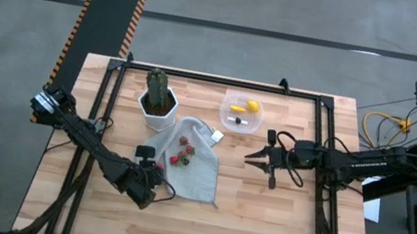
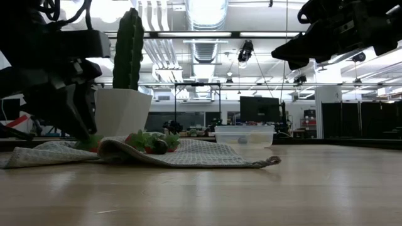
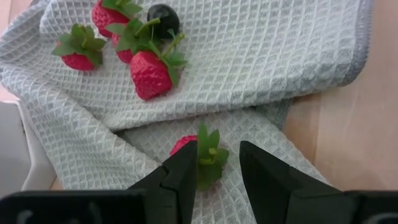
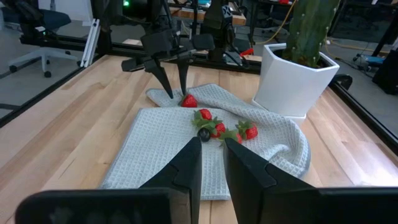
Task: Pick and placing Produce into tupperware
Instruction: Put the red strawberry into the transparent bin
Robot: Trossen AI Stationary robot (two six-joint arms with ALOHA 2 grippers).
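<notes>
On a wooden table (image 1: 276,224), a lone strawberry (image 3: 198,151) on the grey waffle cloth (image 1: 196,175) is straddled by the spread left gripper (image 3: 216,167), the tupperware (image 1: 242,113) lying far right; the right gripper (image 1: 263,158) waits nearly shut.

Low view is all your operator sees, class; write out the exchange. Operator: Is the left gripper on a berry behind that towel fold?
Observer: Its wrist view shows the left gripper open, with one finger on either side of a strawberry on the towel.
Operator: What is in the tupperware?
Observer: From above, the tupperware holds a lemon, a yellow-orange piece and a dark berry.
Operator: And the right gripper?
Observer: The right gripper is nearly shut and empty. It is beside the towel, near the tupperware.
</notes>
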